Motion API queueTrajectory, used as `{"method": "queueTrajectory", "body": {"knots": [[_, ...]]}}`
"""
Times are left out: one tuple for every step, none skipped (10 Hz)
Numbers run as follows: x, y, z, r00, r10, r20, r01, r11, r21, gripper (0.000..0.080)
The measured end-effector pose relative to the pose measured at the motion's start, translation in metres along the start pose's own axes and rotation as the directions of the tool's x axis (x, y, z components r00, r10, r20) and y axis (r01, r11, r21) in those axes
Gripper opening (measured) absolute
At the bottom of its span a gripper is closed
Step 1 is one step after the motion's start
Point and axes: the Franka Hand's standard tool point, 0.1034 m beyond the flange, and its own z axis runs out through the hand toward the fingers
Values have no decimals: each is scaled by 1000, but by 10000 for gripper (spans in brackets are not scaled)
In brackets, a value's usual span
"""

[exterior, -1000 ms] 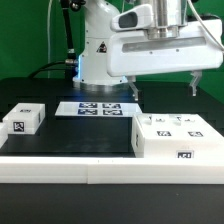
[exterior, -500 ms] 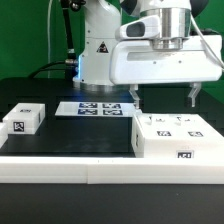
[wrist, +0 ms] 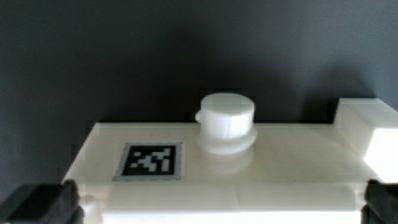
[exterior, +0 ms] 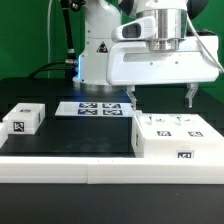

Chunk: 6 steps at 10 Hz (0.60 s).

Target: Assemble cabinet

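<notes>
Exterior view: the gripper [exterior: 163, 98] hangs behind the cabinet box [exterior: 175, 138], which sits on the black table [exterior: 70, 142] at the exterior view's right, just behind the long border rail [exterior: 90, 172]. The fingers [exterior: 191, 96] are spread wide with nothing between them. Their tips are just beyond the box's back edge, and I see no contact. A small tagged block [exterior: 22, 121] lies well apart at the exterior view's left. The marker board [exterior: 98, 108] lies further back, between block and box. Judgement: no parts look joined, so the assembly is at an early stage, and the step in hand is lining up behind the box for a grasp or a nudge. Room: there is bare table on the block's side of the box. The rail close in front leaves little travel that way. Wrist view: the camera looks down on a white part behind the box, which carries one tag [wrist: 151, 161] and a round white stub [wrist: 226, 123] standing upright beside it. A raised white piece [wrist: 366, 111] shows at one edge, but too little of it is visible to identify it. Both dark fingertips [wrist: 43, 204] sit at the frame's corners, fully apart and empty. One is about level with the white part's side edge and the other seems to be over the top face. Judgement: the next move calls for a straight descent with the fingers kept clear of the stub. I cannot tell whether the spread clears the white part's sides, so that margin needs checking before closing. An off-centre touch could skid the box toward the rail.
</notes>
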Motion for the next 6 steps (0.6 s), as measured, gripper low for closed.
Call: {"method": "queueTrajectory", "body": {"knots": [[-3,-1,3,1000,13,3,-13,1000,0,797],[-7,-5,8,1000,20,10,-20,1000,1,797],[-10,-9,12,1000,18,15,-18,1000,3,797],[-12,-7,17,1000,17,11,-17,1000,3,797],[-13,-2,24,1000,6,-4,-6,1000,4,797],[-13,-1,26,1000,-9,-19,9,1000,5,797]]}}
